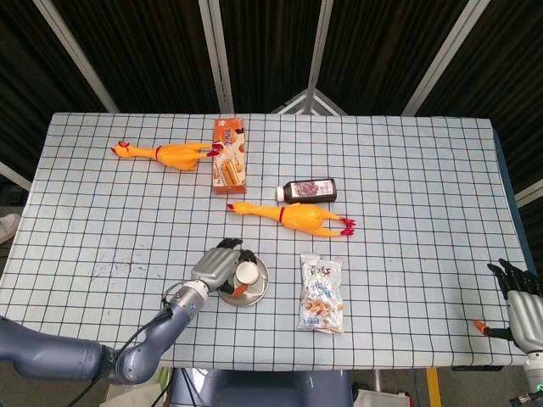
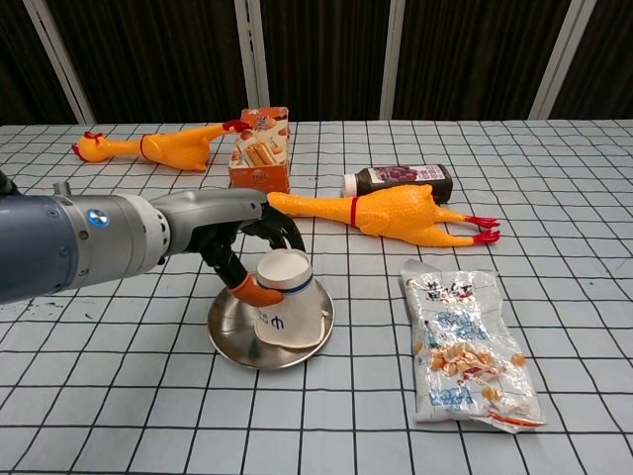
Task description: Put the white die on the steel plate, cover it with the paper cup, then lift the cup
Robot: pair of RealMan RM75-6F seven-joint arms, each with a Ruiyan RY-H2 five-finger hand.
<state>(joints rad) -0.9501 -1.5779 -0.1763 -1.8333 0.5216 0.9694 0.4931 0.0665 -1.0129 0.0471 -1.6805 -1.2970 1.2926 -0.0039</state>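
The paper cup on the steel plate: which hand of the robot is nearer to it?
Left. The left hand grips the paper cup over the steel plate; the right hand is far away at the table's right edge.

The round steel plate shines, a smooth polished metal. On it sits a matt white paper cup. The crinkled silvery-white plastic snack bag glints, the orange rubber chicken looks glossy, and the checked tablecloth looks matt.
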